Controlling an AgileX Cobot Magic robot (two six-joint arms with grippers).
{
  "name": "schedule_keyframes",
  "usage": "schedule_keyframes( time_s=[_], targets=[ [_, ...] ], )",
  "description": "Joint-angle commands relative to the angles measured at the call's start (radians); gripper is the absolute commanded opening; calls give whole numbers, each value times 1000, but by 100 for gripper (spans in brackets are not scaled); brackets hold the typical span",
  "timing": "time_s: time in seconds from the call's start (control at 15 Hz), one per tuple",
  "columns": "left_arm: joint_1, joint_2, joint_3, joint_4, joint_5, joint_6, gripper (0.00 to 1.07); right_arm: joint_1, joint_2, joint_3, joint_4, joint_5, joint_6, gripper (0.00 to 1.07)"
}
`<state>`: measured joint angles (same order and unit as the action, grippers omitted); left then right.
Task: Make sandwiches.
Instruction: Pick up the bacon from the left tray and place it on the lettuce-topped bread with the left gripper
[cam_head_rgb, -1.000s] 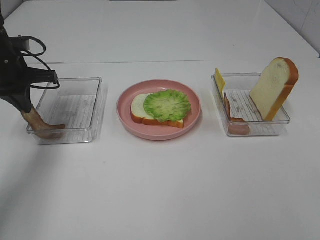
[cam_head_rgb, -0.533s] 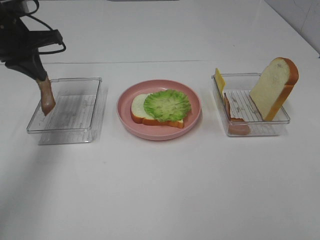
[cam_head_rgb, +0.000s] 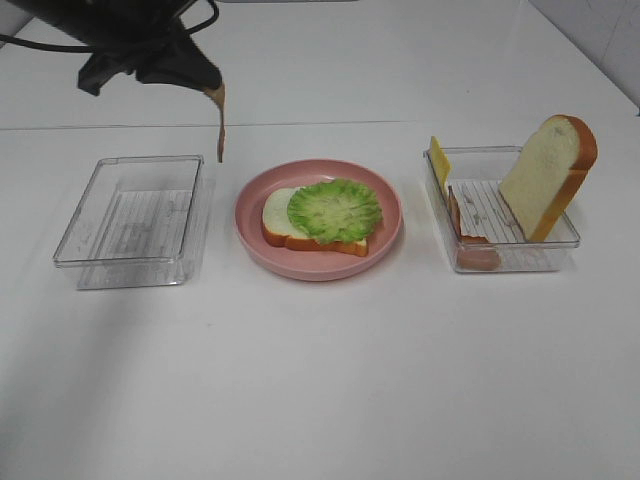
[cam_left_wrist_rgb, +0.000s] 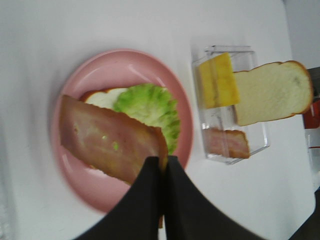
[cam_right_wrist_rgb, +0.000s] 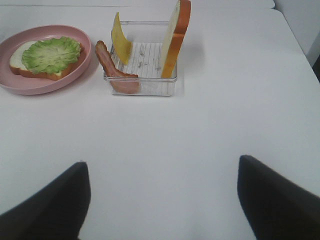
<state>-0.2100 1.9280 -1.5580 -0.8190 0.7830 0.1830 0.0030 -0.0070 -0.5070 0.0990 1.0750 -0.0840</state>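
A bread slice (cam_head_rgb: 277, 217) topped with green lettuce (cam_head_rgb: 335, 209) lies on the pink plate (cam_head_rgb: 390, 215). My left gripper (cam_head_rgb: 208, 88) is shut on a reddish-brown bacon strip (cam_head_rgb: 219, 122) that hangs down above the gap between the left tray and the plate; in the left wrist view the bacon (cam_left_wrist_rgb: 107, 139) hangs over the plate (cam_left_wrist_rgb: 95, 72). The right tray (cam_head_rgb: 505, 250) holds a second bread slice (cam_head_rgb: 548, 173) standing on edge, a yellow cheese square (cam_head_rgb: 438, 160) and another bacon strip (cam_head_rgb: 466, 238). My right gripper (cam_right_wrist_rgb: 160, 200) is open above bare table, apart from that tray.
An empty clear tray (cam_head_rgb: 135, 220) stands at the left. The white table (cam_head_rgb: 320, 380) spreads in front of the plate and trays. The left arm's cables (cam_head_rgb: 120, 20) hang at the back left.
My left gripper has lifted the bacon strip out of the left tray and carried it up and to the right, toward the pink plate. The right arm has not moved.
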Motion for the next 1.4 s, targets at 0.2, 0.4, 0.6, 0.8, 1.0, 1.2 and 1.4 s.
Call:
schedule_keyframes(
  time_s=[0.2, 0.4, 0.6, 0.8, 1.0, 1.2, 1.4],
  targets=[
    [-166, 58, -7, -137, -193, 24, 0, -3, -13, 2, -3, -12, -4, 76],
    [-249, 134, -7, -201, -258, 27, 0, -3, -13, 2, -3, -12, -4, 76],
    [-274, 203, -7, -208, -271, 55, 0, -3, -13, 2, -3, -12, -4, 76],
    [-241, 220, -7, -182, -242, 80, 0, -3, -13, 2, -3, -12, -4, 76],
    [-183, 217, -7, -166, -200, 84, 0, -3, -13, 2, -3, -12, -4, 76],
    [-162, 217, -7, -60, -176, 76, 0, -3, -13, 2, -3, -12, -4, 76],
    [-163, 217, -7, -18, -170, 75, 9, -3, -13, 2, -3, -12, -4, 76]
  ],
)
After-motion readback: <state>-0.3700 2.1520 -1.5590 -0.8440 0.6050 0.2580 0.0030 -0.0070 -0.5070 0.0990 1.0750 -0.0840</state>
